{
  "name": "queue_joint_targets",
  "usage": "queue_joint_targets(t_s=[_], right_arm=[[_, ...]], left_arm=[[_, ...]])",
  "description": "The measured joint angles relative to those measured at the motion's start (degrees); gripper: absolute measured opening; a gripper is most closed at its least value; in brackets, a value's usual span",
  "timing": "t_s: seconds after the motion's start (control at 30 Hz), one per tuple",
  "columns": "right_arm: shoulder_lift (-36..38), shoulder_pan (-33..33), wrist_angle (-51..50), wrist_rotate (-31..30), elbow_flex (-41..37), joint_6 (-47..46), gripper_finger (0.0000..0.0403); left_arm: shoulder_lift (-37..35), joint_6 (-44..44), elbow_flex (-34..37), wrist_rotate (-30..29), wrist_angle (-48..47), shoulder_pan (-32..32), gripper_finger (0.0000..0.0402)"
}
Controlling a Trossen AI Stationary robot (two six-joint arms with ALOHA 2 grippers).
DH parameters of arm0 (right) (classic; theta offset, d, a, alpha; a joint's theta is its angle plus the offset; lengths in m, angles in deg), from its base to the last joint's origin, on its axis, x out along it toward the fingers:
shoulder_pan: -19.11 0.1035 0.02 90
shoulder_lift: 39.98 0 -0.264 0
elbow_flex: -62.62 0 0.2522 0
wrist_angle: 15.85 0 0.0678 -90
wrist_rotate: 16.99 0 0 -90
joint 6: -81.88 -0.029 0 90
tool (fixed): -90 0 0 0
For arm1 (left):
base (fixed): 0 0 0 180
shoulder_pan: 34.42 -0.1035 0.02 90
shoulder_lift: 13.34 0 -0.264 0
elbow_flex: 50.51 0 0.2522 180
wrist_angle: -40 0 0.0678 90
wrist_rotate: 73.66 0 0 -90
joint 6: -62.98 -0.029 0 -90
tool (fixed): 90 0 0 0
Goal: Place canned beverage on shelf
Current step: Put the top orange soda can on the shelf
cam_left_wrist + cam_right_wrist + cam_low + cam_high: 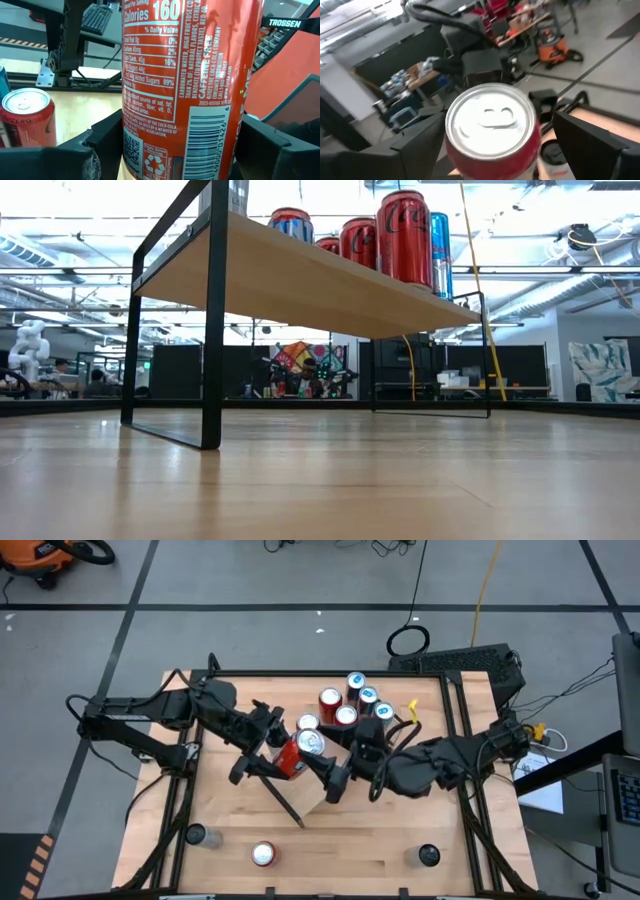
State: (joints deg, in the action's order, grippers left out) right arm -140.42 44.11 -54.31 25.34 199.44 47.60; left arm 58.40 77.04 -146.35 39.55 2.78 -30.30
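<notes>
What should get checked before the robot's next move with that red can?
1. Left gripper gripping the red can: ok.
2. Right gripper open around the can's top: ok.
3. Right fingers fully clear of the can: cannot tell.
4. Can resting on the shelf: cannot tell.
5. Free room on the shelf beside the other cans: ok.

Readable text: red can [192, 85] in the left wrist view carries a nutrition panel, "Calories 160", "Total Fat 0g 0%", "Sodium 45mg 2%", "Total Carb. 45g 16%", "CAFFEINE FREE", "THE COCA-COLA COMPANY", plus barcode digits. Smaller red can [27, 122] beside it reads "ZERO". Dark arm part [285, 23] behind: "TROSSEN". Tall red can [404, 237] on the shelf [300, 280]: Coca-Cola script.
</notes>
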Motion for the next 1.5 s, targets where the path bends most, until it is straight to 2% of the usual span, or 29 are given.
queue_joint_targets(t_s=[0.27,0.47,0.73,0.87,1.03,1.27,1.4,1.5], right_arm=[[-0.1,-2.4,-1.8,8.9,0.2,-0.9,0.0346],[-0.1,-3.3,-2.3,10.2,0.2,1.1,0.0324],[-0.1,-3.7,-3.4,11.7,0.2,1.1,0.0274],[-0.1,-3.7,-3.6,11.8,0.2,1.4,0.0264],[-0.2,-3.7,-4.1,12.2,0.2,1.8,0.0264],[-0.2,-3.2,-7.1,12.0,0.1,0.3,0.0265],[-0.2,-2.5,-9.1,11.3,0.1,0.3,0.0265],[-0.1,-1.5,-12.2,8.5,0.1,0.6,0.0265]], left_arm=[[0.0,-0.9,0.0,-1.3,0.2,0.0,0.0288],[0.0,-1.2,0.0,-2.6,0.2,0.0,0.0288],[0.0,-1.0,0.0,-3.3,-0.6,0.0,0.0288],[0.0,-1.1,-0.1,-3.4,-1.9,0.0,0.029],[0.0,-1.1,-0.2,-3.8,-2.7,0.0,0.0317],[-1.0,1.9,-0.2,-4.9,-4.4,-0.6,0.0388],[-3.4,2.4,-0.2,-4.9,-7.3,-1.6,0.0393],[-5.7,3.6,-0.2,-4.9,-8.0,-2.1,0.0393]])
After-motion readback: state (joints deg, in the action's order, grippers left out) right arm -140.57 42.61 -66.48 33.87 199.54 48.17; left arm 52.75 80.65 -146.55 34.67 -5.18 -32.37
